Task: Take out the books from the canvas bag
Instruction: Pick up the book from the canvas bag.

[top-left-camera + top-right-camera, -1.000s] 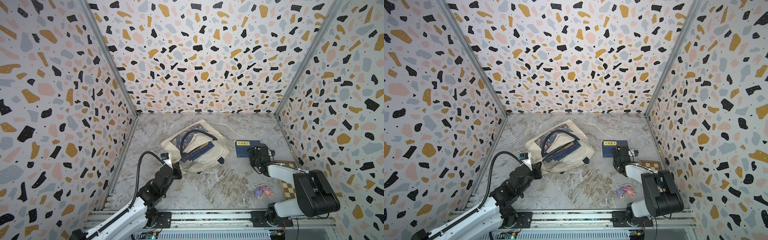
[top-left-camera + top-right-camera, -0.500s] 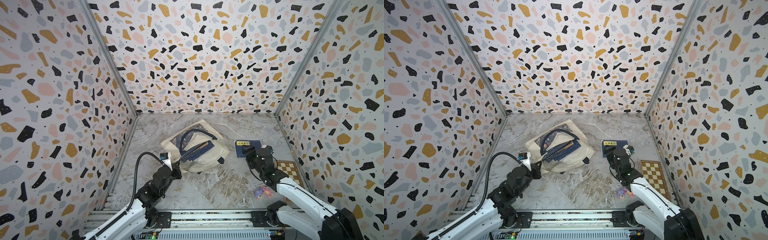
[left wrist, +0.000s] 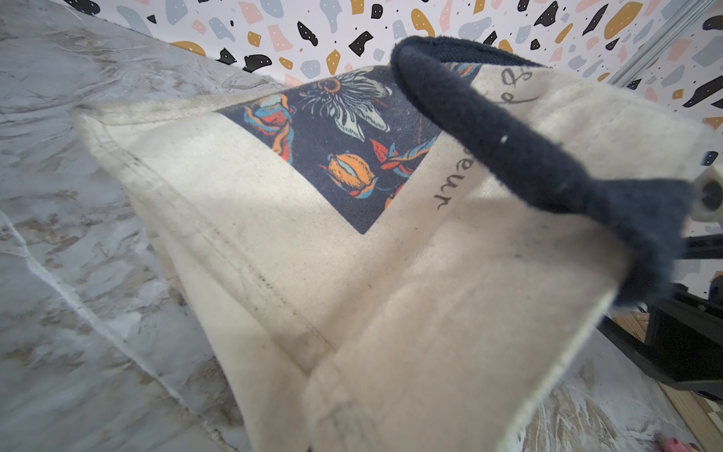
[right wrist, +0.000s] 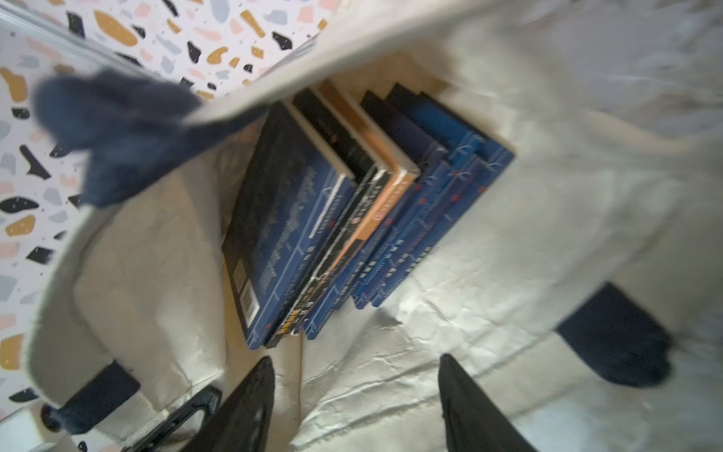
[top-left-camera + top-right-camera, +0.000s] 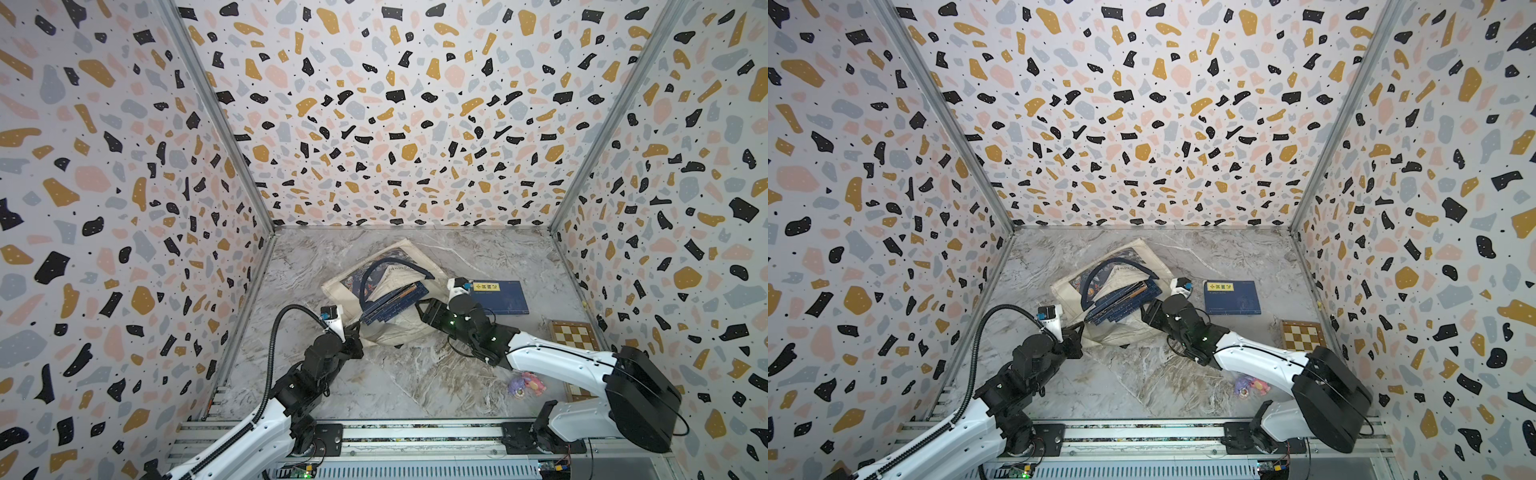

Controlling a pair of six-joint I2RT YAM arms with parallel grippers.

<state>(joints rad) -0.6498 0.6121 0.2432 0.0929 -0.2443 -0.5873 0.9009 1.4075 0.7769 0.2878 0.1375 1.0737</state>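
Several books (image 4: 352,219) fan edge-out in canvas bag (image 5: 399,330), rim pinched by left gripper (image 5: 356,330); right gripper (image 4: 355,358) agape, empty, nearby.

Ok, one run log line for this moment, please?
left pincer: shut on canvas bag | right pincer: open, before books in bag | one book: out

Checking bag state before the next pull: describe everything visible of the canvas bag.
The canvas bag is cream cloth with navy strap handles and a dark floral print on one side. It lies slumped on the marble table, mouth open, books stacked inside. The left gripper pinches its rim; the right gripper, open, faces the mouth.
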